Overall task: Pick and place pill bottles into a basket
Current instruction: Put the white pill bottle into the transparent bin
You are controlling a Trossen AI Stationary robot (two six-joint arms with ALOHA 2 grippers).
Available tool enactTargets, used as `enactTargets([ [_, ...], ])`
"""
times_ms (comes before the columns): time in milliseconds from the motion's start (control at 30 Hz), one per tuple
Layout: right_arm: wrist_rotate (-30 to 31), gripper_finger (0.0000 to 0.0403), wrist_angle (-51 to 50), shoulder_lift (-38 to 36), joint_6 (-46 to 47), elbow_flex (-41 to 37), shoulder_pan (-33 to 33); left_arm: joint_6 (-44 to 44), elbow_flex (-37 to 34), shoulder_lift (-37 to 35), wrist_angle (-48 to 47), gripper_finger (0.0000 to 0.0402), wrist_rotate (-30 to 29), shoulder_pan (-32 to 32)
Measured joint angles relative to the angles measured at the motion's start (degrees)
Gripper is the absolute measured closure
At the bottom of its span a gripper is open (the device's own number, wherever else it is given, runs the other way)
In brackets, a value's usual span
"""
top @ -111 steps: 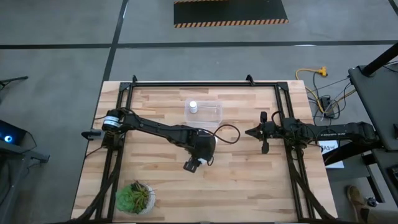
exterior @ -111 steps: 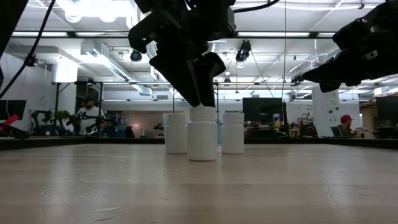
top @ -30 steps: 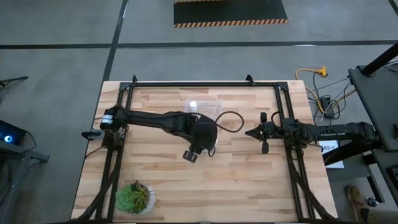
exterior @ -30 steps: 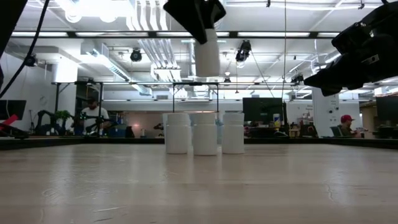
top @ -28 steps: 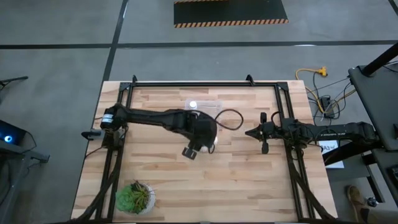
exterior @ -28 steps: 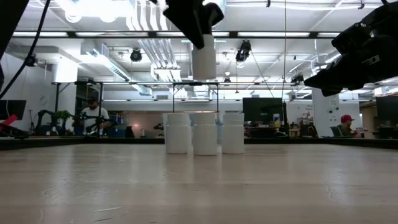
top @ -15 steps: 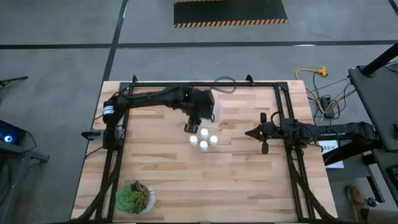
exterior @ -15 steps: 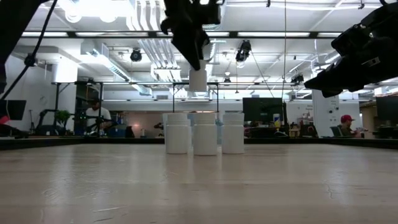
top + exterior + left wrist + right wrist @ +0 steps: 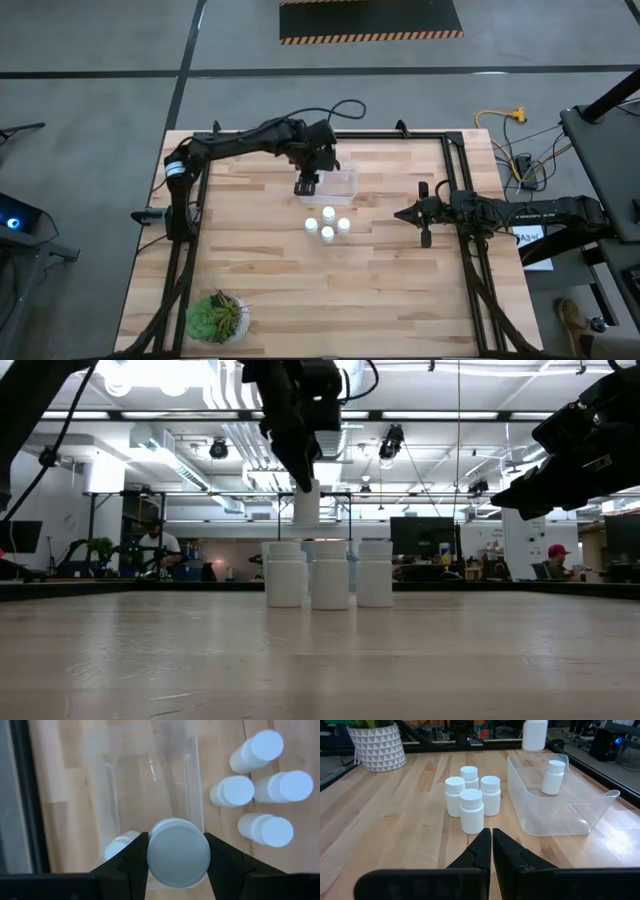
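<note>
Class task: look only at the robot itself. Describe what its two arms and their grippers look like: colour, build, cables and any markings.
Both arms are dark, slim and jointed. The left arm has a pale band near its base and a black cable looping above its wrist. The right arm carries small white lettering along its side. The left gripper has two thick black fingers with angled inner faces. The right gripper ends in two black fingers narrowing to blunt tips.

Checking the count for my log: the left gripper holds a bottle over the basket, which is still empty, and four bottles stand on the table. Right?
Not quite: the basket is not empty. The right wrist view shows one bottle standing in it. The left gripper does hold a bottle above it, and four bottles stand on the table.
</note>
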Motion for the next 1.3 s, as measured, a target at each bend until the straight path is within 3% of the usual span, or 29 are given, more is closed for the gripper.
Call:
enactTargets([
  [467, 0.0, 0.0394, 0.02, 0.0, 0.24, 0.0, 0.0, 0.03, -13.14, 0.0, 9.4, 0.0257, 0.02, 0.15],
  [1300, 0.07, 0.0394, 0.07, 0.0, 0.39, 0.0, -0.02, 0.01, -22.21, -0.02, 18.42, 0.0257, 0.24, 1.79],
])
